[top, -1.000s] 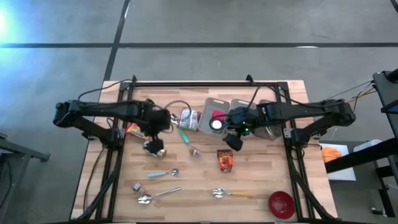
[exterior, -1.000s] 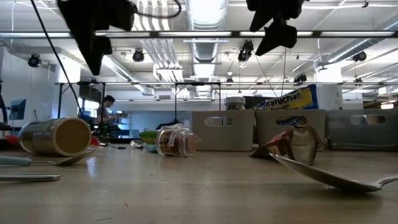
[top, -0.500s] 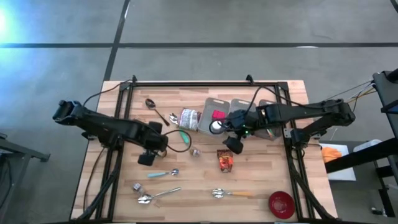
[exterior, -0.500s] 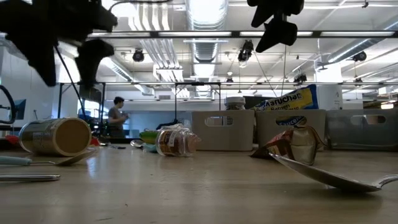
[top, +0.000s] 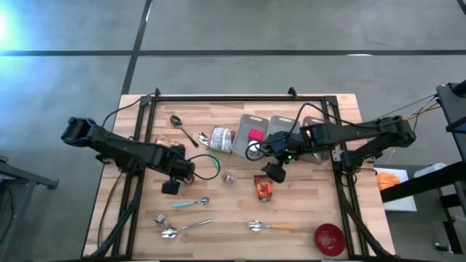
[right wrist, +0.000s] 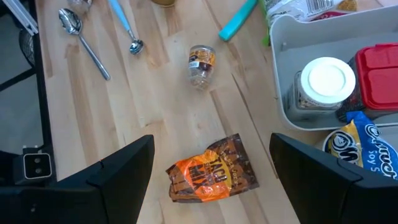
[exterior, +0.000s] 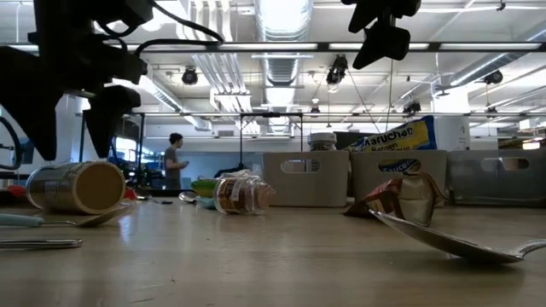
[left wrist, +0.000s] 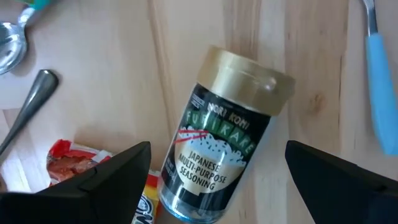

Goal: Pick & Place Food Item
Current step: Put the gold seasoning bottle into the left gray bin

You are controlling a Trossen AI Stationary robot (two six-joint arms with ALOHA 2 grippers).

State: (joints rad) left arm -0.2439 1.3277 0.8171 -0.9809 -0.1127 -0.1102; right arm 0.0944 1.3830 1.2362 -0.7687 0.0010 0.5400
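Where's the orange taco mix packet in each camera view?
High view: taco mix packet near the table's middle, right of the small jar.
Low view: right of centre, behind a spoon.
Left wrist view: not in it.
Right wrist view: on the wood ahead.
Shared landmark: the small jar lying nearby, except in the left wrist view.

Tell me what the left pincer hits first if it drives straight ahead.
Probably the gold-capped furikake seasoning jar, lying on its side between the open left pincer fingers; depth is unclear.
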